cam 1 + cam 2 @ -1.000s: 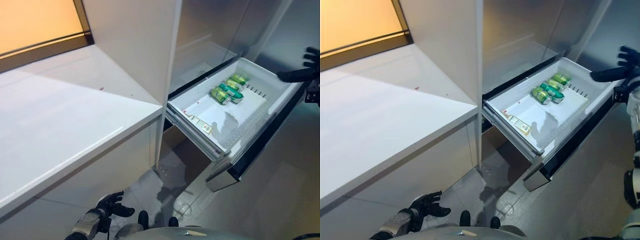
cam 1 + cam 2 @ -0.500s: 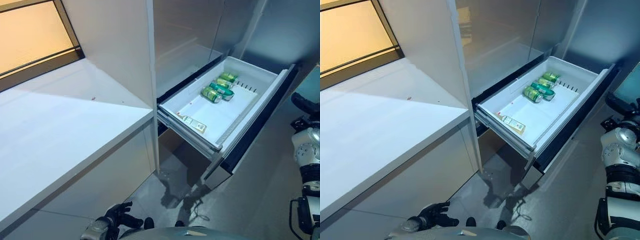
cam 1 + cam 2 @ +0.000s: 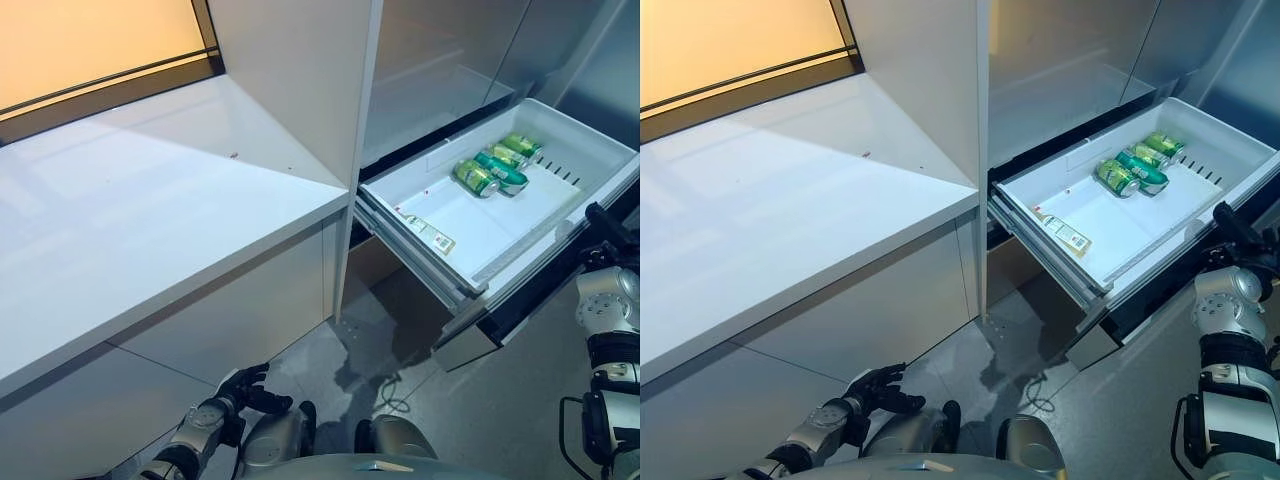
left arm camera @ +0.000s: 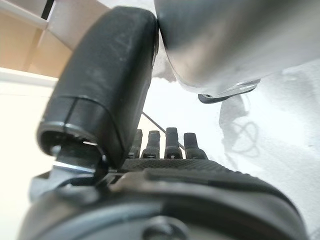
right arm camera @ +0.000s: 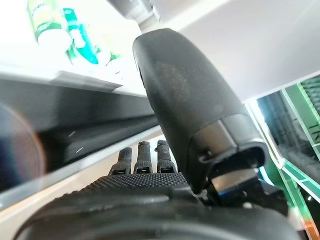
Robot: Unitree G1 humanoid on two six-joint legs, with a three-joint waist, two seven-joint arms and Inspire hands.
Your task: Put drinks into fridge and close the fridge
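a white counter [image 3: 150,210] runs beside the fridge, whose drawer [image 3: 560,235] stands pulled out. four green cans [image 3: 492,168] lie inside, beyond the right hand [image 3: 1232,228], which hangs empty, fingers straight, near the drawer front. closing probably comes next: push that front inward. left hand [image 3: 875,388] hangs low, relaxed, empty.

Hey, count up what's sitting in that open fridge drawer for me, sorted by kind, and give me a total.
Green drink cans: 4, lying on their sides together toward the back of the drawer
Flat labelled packet: 1, near the drawer's front corner
Total: 5
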